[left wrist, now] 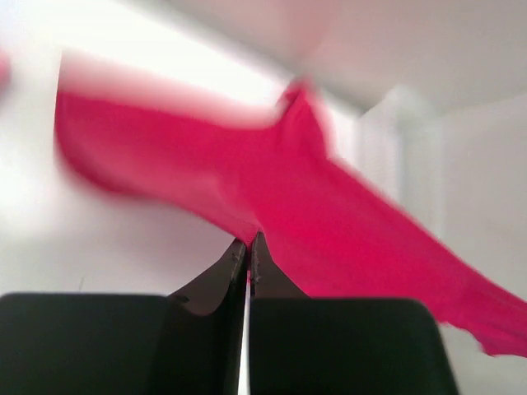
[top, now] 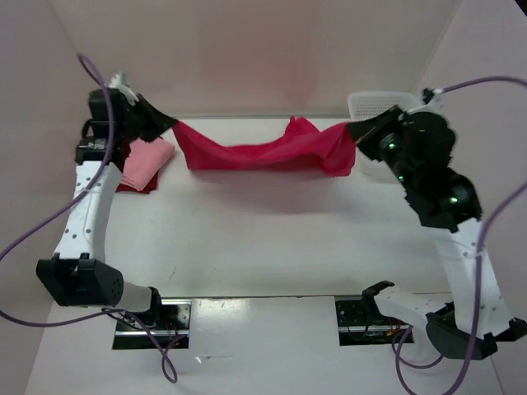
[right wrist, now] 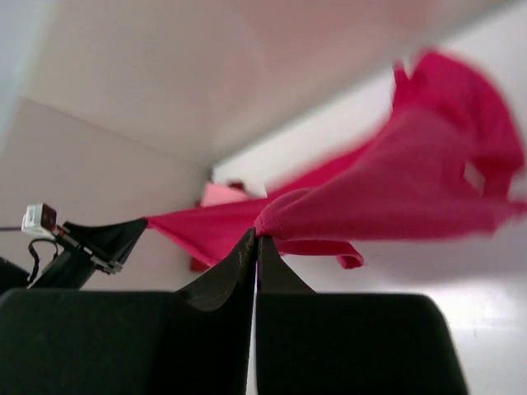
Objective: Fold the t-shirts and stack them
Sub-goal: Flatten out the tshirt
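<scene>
Magenta t-shirt (top: 263,152) hangs stretched above far edge of table (top: 272,247), left jaws and right jaws each clenched on an end; soft, light, sags mid-span, probably best gripped at corners

White matte table (top: 272,271) runs from frame centre down to 6 o'clock. It's boxed in on three sides by plain pale panels: back wall (top: 263,58) at 12, left wall (top: 29,148) at 9, right wall (top: 494,140) at 3. Both side panels angle inward toward the back. Faint pink cast on the back wall near 12. Bright glare strip on the tabletop at 6. Soft diffuse shadow band across the far half. Lighting is even, with no hard edges.
</scene>
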`<state>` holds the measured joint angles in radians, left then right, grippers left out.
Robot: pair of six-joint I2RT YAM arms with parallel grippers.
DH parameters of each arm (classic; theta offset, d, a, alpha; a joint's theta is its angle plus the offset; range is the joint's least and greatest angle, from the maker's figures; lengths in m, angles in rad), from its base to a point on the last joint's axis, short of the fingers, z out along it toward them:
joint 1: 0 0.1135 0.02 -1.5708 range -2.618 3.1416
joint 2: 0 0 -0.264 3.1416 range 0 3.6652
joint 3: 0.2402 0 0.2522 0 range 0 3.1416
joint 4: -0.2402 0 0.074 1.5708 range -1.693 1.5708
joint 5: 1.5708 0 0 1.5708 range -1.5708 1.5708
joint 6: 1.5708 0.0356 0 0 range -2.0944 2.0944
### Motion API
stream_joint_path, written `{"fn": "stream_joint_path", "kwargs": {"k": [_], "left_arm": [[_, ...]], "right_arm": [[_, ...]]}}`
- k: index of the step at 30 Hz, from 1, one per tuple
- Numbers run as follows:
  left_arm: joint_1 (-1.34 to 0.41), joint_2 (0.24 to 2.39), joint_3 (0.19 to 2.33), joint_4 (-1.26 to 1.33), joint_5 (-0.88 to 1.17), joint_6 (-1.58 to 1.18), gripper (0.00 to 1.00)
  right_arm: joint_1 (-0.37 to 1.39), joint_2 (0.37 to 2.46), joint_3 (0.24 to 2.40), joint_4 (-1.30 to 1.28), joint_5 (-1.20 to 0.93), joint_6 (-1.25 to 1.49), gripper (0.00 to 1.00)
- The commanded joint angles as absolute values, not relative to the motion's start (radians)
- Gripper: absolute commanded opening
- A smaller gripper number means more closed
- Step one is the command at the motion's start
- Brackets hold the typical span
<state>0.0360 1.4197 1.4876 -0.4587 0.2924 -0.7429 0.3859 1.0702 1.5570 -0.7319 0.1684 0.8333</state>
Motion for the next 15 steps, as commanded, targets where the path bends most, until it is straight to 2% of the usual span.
{"fn": "stream_joint_path", "kwargs": {"k": [1,4,8,12,15], "left_arm": [[0.104,1.345,1.659,-0.532,0.359,-0.699,0.0],[0.181,1.336,1.808,-0.552,0.428,-0.725,0.0],[0.193,1.336,2.018,-0.611,0.411,-0.726,0.0],[0.213,1.358,2.051,-0.588,0.405,-0.75,0.0],[0.213,1.368,1.929,-0.525,0.394,-0.761,0.0]], "right_arm": [[0.38,1.121,1.82,-0.926,0.271,0.658,0.0],[0.358,1.225,2.201,-0.959,0.258,0.569,0.0],[0.347,1.376,2.561,-0.973,0.187,0.52,0.0],[0.359,1.445,2.591,-0.918,0.167,0.477,0.0],[0.359,1.508,2.517,-0.879,0.157,0.399,0.0]]}}
